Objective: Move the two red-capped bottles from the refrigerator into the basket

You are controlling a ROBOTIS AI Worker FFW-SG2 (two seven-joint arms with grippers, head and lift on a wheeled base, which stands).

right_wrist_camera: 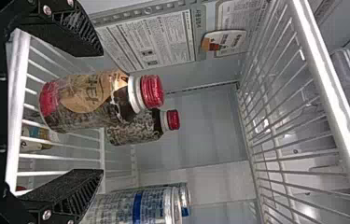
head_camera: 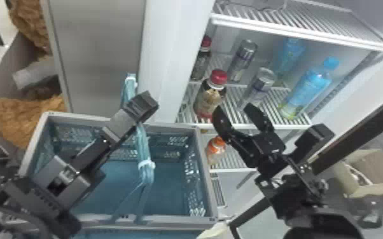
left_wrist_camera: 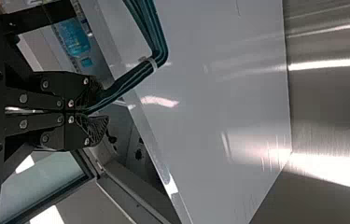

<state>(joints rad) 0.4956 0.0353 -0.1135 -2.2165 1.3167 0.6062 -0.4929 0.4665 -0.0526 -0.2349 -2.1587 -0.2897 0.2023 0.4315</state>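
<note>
Head view: near red-capped bottle [head_camera: 209, 98] and rear bottle [head_camera: 202, 63] stood upright on refrigerator shelf [head_camera: 291, 126]; basket [head_camera: 207, 173] placed below. Left wrist view: basket handle [left_wrist_camera: 128, 81] pinched in closed left gripper [left_wrist_camera: 99, 111]. Right wrist view: near bottle framed by widely parted fingers of right gripper [right_wrist_camera: 101, 111], nothing gripped; probably full, weighty, firm, slippery; best grasped round mid-body.
</note>
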